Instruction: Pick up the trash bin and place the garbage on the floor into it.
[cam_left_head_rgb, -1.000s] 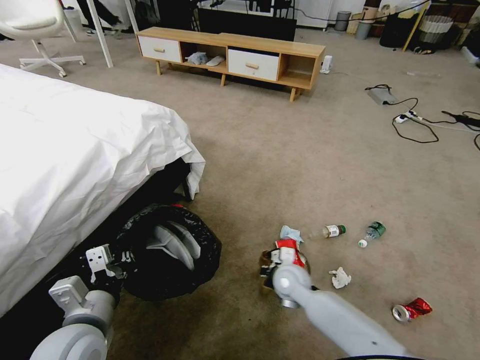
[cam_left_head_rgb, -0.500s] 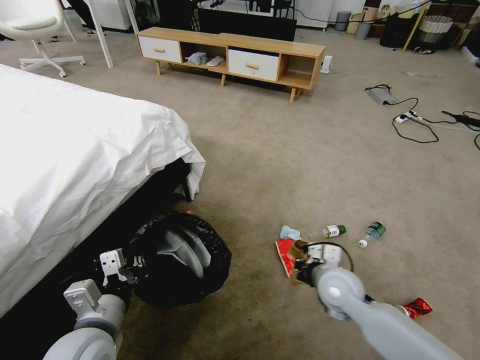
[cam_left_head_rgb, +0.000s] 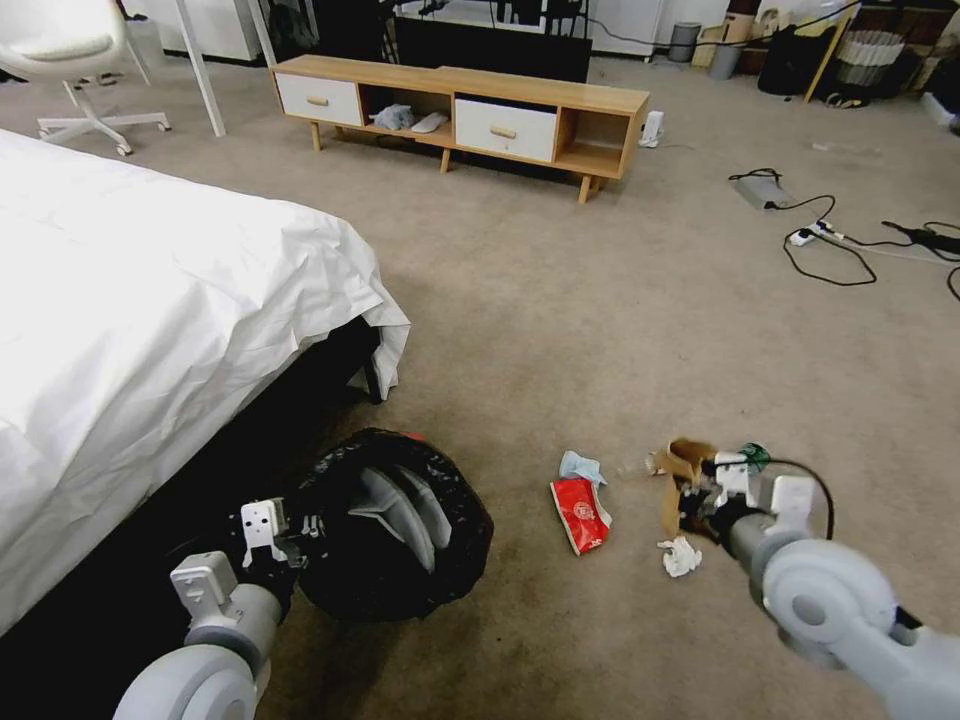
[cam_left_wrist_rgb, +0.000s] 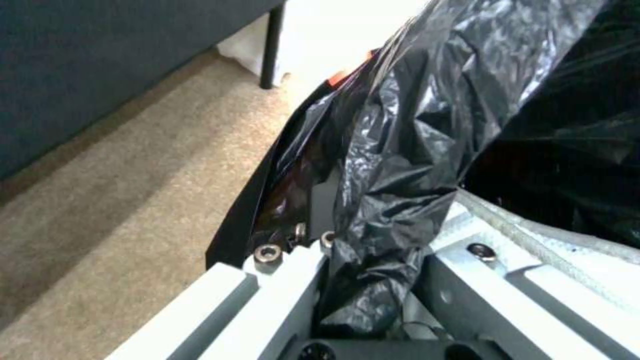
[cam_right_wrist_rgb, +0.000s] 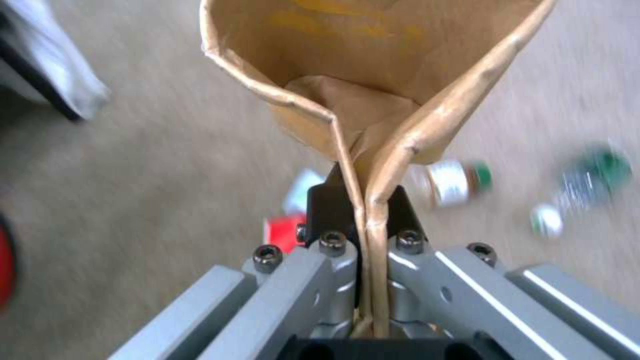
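white-sheeted bed (cam_left_head_rgb: 150, 330) on the robot's left, beige carpet floor (cam_left_head_rgb: 560, 330) wall to wall. trash bin (cam_left_head_rgb: 400, 525) lined with black plastic bag (cam_left_wrist_rgb: 413, 150) sits tipped beside the bed, mouth facing the robot; left gripper (cam_left_head_rgb: 285, 545) clamped tight on its bagged rim, liner bunched between the jaws. bin looks light, liner slippery, so rim is the sane hold. right gripper (cam_right_wrist_rgb: 363, 255) closed on brown paper bag (cam_right_wrist_rgb: 373, 85), lifted well above the litter, long axis running away from the jaws, mouth open. bag likely weightless, crushable. red wrapper (cam_left_head_rgb: 580, 513), white tissue (cam_left_head_rgb: 680, 556) lie on the carpet.
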